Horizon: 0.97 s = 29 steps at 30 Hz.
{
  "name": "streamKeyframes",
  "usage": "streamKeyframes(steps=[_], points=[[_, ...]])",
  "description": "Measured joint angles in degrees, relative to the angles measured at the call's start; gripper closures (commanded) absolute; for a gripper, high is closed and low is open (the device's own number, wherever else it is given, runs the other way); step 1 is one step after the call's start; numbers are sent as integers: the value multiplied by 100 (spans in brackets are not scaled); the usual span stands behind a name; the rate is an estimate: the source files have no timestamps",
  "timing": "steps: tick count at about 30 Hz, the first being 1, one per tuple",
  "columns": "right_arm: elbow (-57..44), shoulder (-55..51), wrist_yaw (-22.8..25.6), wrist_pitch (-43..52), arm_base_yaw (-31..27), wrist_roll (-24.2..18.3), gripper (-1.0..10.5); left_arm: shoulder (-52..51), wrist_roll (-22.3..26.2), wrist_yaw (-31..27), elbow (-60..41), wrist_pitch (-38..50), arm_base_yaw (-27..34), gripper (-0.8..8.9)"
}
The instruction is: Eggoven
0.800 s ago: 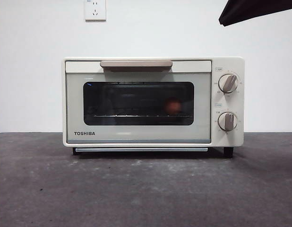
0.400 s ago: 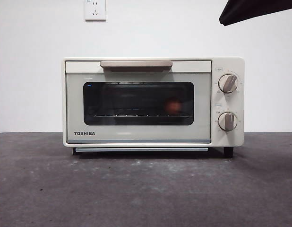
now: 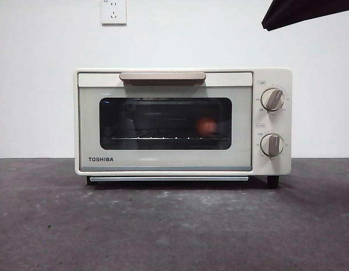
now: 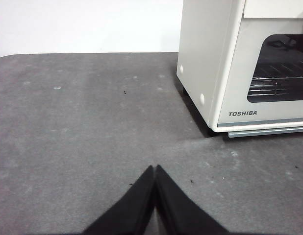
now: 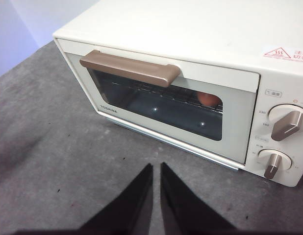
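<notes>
The cream TOSHIBA toaster oven (image 3: 183,121) stands on the dark table with its glass door closed. The reddish-brown egg (image 3: 206,126) rests on the rack inside, at the right behind the glass; it also shows in the right wrist view (image 5: 208,99). My right gripper (image 5: 156,169) is shut and empty, raised high toward the oven's right side. My left gripper (image 4: 155,169) is shut and empty over bare table, to the left of the oven (image 4: 230,73). One arm shows as a black tip (image 3: 307,11) at the top right.
Two knobs (image 3: 272,99) sit on the oven's right panel. A white wall with a socket (image 3: 113,11) stands behind. The grey table (image 3: 174,226) stretches in front of the oven and to its left (image 4: 83,112).
</notes>
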Motion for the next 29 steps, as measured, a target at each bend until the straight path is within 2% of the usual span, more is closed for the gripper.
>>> streamKeyframes(steps=[9, 12, 13, 15, 20, 26, 29], points=[[0, -17, 7, -28, 0, -46, 941, 0, -2, 0, 0, 0, 0, 806], [-2, -264, 299, -162, -168, -271, 941, 0, -2, 0, 0, -2, 0, 806], [-2, -463, 444, -149, -358, -396, 941, 0, -2, 0, 0, -2, 0, 806], [-39, -754, 433, -81, -719, -566, 941, 0, -4, 0, 0, -2, 0, 806], [-769, -1681, -195, 136, -1932, -804, 941, 0, -13, 0, 0, -2, 0, 806], [-2020, -3016, 15, 664, -3211, -973, 941, 0, -15, 0, 0, -2, 0, 806], [-2455, -3556, 26, 1047, -3436, -1010, 941, 0, -15, 0, 0, -2, 0, 806]])
